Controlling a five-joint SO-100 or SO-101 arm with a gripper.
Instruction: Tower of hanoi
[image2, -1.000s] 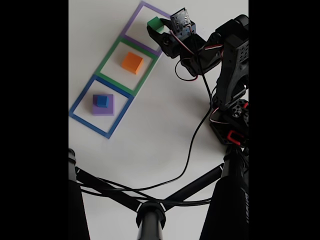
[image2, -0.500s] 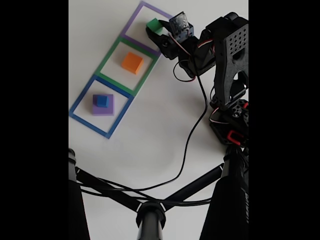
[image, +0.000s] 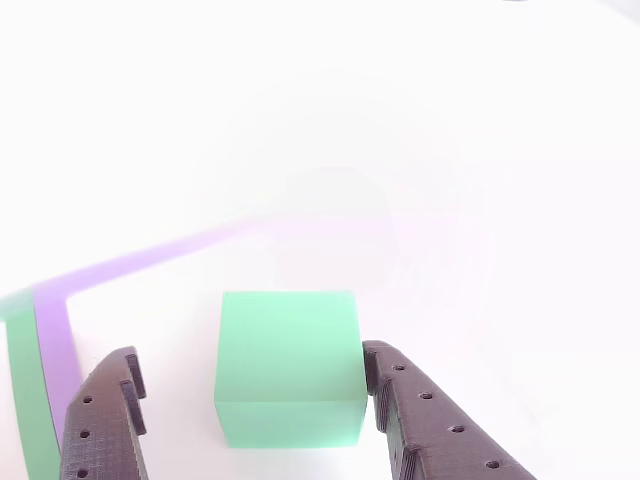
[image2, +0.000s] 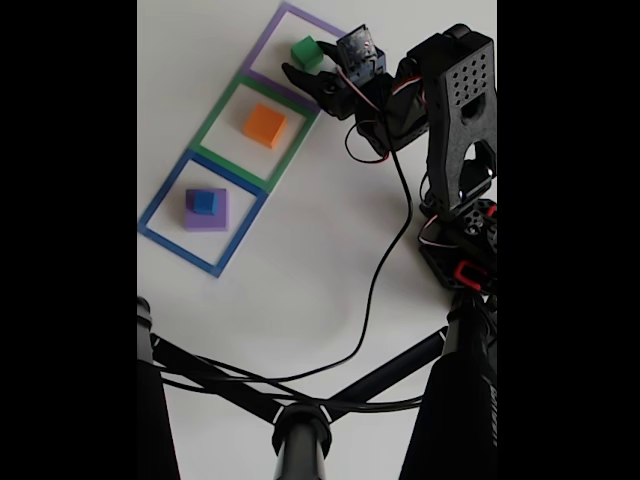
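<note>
A green cube (image2: 305, 52) rests on the white table inside the purple outline (image2: 263, 45). My gripper (image2: 310, 63) stands open around it. In the other view the green cube (image: 288, 365) sits between my gripper's (image: 250, 360) two black fingers, with a clear gap on the left and the right finger (image: 400, 395) close to its side. An orange cube (image2: 265, 125) lies in the green outline (image2: 215, 115). A small blue cube (image2: 204, 201) sits on top of a wider purple cube (image2: 207, 217) in the blue outline (image2: 160, 205).
The arm's body and base (image2: 462, 230) stand at the right of the fixed view. A black cable (image2: 385, 270) loops across the table. Black stand legs (image2: 300, 430) cross the bottom of that view. The three outlines run diagonally from upper right to lower left.
The arm reached further toward the purple outline and came lower. The green cube went from being held to resting on the table, and the jaws have spread apart.
</note>
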